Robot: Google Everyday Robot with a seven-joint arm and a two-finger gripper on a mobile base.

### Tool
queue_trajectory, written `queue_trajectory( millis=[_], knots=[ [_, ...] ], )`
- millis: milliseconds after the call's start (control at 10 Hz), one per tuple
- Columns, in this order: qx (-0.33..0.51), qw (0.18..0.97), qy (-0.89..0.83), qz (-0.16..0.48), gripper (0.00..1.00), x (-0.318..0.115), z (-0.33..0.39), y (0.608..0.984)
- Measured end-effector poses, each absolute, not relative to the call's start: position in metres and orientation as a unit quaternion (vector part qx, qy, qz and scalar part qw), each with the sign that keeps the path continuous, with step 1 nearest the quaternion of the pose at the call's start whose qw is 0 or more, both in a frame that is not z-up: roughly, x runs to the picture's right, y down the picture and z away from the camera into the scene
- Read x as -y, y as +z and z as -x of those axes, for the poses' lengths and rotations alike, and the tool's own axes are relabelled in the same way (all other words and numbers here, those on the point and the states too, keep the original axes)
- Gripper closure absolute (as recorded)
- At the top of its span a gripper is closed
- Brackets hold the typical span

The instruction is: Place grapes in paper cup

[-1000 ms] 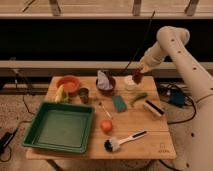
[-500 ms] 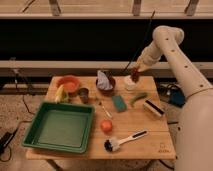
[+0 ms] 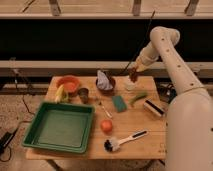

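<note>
The grapes (image 3: pixel 133 76), a small dark red bunch, hang in my gripper (image 3: pixel 134 73) at the back right of the wooden table (image 3: pixel 135 125). The gripper is shut on them. My white arm (image 3: pixel 162 42) reaches down to them from the upper right. Directly below the bunch stands the paper cup (image 3: pixel 130 86), short and pale, with a small gap between its rim and the grapes. The cup's inside is hidden from me.
A green tray (image 3: pixel 60 126) fills the front left. Behind it are an orange bowl (image 3: pixel 68 82), a banana (image 3: pixel 60 93), a dark metal cup (image 3: pixel 83 93) and a dark bowl with a crumpled bag (image 3: pixel 105 81). A teal sponge (image 3: pixel 119 103), green vegetable (image 3: pixel 138 97), scrub block (image 3: pixel 153 108), orange fruit (image 3: pixel 106 125) and dish brush (image 3: pixel 122 141) lie nearby.
My gripper has carried the grapes slightly left and downward, closer to the paper cup's rim. Nothing on the table has moved.
</note>
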State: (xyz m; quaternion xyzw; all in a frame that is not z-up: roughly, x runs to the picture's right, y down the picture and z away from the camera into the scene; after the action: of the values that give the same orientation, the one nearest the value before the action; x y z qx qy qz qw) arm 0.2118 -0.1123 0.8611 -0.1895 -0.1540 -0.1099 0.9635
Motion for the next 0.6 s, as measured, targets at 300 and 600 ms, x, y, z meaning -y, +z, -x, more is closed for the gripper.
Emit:
queue_trajectory(
  millis=[300, 600],
  knots=[
    [0.149, 0.964, -0.105, 0.196, 0.58, 0.111, -0.209, 0.876],
    [0.154, 0.963, -0.105, 0.194, 0.29, 0.110, -0.206, 0.883]
  ],
)
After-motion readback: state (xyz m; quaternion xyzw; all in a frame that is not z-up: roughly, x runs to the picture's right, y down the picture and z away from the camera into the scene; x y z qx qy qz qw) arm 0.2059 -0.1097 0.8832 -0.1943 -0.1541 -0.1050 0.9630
